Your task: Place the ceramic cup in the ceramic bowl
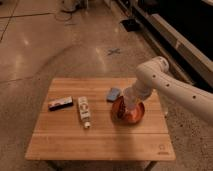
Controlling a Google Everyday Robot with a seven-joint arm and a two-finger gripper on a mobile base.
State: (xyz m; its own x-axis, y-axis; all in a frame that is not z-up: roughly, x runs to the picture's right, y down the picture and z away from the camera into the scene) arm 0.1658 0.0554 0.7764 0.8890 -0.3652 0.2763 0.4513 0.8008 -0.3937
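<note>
White robot arm [172, 85] enters from the right edge and bends at a rounded elbow near the far right corner of the wooden table [100, 142]; its forearm slopes down and to the left, ending over the ceramic bowl [128, 112]. The gripper [131, 101] hangs above the bowl's middle, pointing downward. There is a pale cylindrical form at its tip, but its outline is not distinct in this view, and whether it is the ceramic cup or the gripper's own fingers cannot be told. Nor can it be told whether the gripper grasps a cup, or whether any cup rests on the bowl's floor or sits just above it.

The bowl, glossy orange-red with a darker rim, stands on the right half of the table. Apart from the pale form at its centre, its visible interior shows the glaze and a dark reddish object on the left.

A small blue block [113, 93] lies just beyond the bowl's far-left rim, near it. A white bottle with a printed label [83, 110] lies on its side near the table's middle, well apart from the bowl. A dark flat packet [60, 103] lies to the left of the bottle.
</note>
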